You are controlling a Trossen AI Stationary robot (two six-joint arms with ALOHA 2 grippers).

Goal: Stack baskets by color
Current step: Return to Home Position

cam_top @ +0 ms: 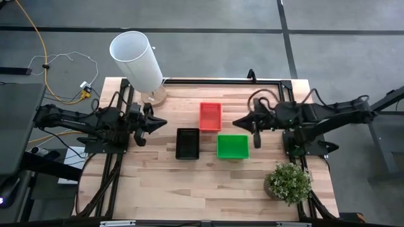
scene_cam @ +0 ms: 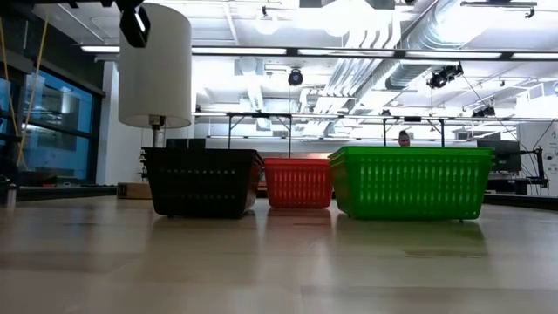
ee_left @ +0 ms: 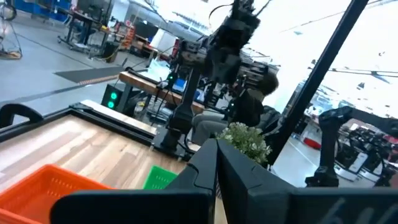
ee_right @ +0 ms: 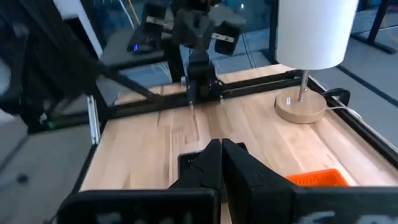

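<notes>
Layout, near edge to far edge

Near right corner of the table [cam_top: 158, 189]: potted plant [cam_top: 288, 183], well apart from the task items.

Next row in: green pile [cam_top: 232, 146] on the right and black pile [cam_top: 187, 143] on the left, near each other with a strip of bare wood between. The green pile's long axis runs across the table, left to right. The black pile's runs near to far.

Behind that gap stands the red pile [cam_top: 210, 116], long axis also near to far. All three are open side up. Inside each, the high view shows only the mesh floor of the top basket. How many are nested per pile cannot be read from above, and the low view gives no sure count either. In the low view both sides of the red pile are visible between the other two.

The left gripper [cam_top: 161, 122] is left of the black pile, about level with the red pile's near end, pointing toward the centre. Its wrist view shows the fingers pressed together, nothing between them. That view catches only a corner of red and a sliver of green.

The right gripper [cam_top: 238, 122] faces it from the right, just beside the red pile and beyond the green one. Its fingers are likewise clenched on nothing. Its wrist view cuts black and red down to edges.

Far left: white cylinder [cam_top: 136, 60] on a round wooden base [cam_top: 154, 96].

Beyond the table, in the low view, the top of a person's head [scene_cam: 404, 138] shows over the green pile's rim.
</notes>
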